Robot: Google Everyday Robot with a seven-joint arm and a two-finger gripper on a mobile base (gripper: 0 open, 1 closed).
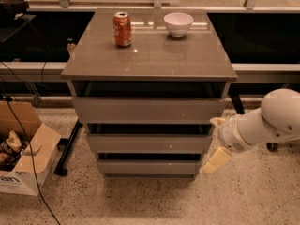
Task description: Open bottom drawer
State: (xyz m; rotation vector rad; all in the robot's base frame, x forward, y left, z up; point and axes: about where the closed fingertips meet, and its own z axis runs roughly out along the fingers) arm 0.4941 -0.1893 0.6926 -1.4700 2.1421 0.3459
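Note:
The bottom drawer (pixel 149 167) is the lowest, narrowest grey-taupe front of the three in the cabinet, and it sits pushed in with a dark gap above it. The middle drawer (pixel 149 143) and the top drawer (pixel 148 109) are above it. My gripper (pixel 215 146) is on the white arm coming in from the right, just off the cabinet's right side at the height of the middle and bottom drawers. One cream finger (pixel 216 161) points down-left toward the bottom drawer's right end without touching it.
A red soda can (pixel 122 29) and a white bowl (pixel 178 23) stand on the cabinet top (pixel 150 55). An open cardboard box (pixel 23 153) with cables sits on the floor at the left. A black stand foot (pixel 68 149) lies beside the cabinet.

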